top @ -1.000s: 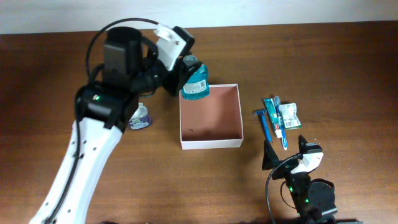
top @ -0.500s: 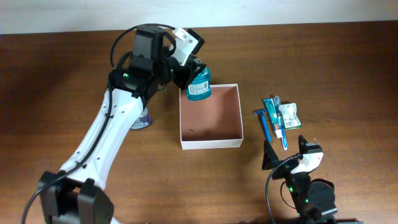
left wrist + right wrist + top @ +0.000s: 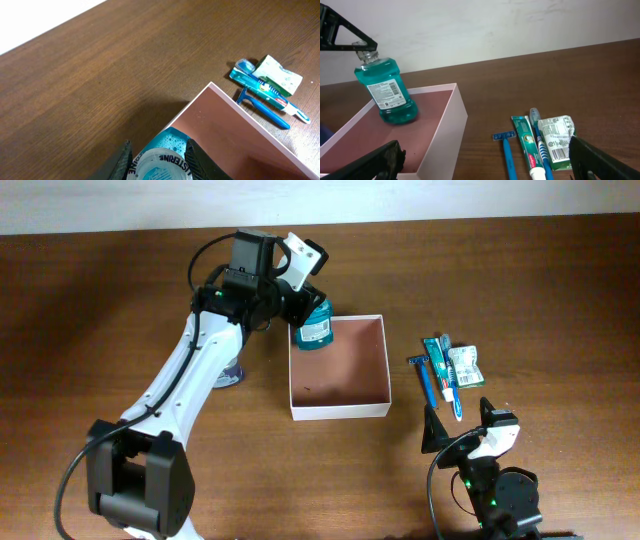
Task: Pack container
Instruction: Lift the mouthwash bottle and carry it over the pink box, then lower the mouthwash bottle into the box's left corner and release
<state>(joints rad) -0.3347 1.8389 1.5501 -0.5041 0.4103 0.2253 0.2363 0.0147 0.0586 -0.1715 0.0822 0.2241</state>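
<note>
The teal bottle [image 3: 387,90], pinched by the left gripper [image 3: 303,305], is now lowered from above the rim into the container's [image 3: 340,409] corner. The right gripper [image 3: 460,423] is held spread.

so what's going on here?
The left pincer grips the teal mouthwash bottle by its cap, inside the container's far-left corner. Whether the bottle touches the floor is unclear. The right pincer sits open and empty. The razor and toothpaste lie beside the container, unpacked.

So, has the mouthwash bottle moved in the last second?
Yes. The mouthwash bottle has shifted down the overhead view, further over the far-left corner of the container.
</note>
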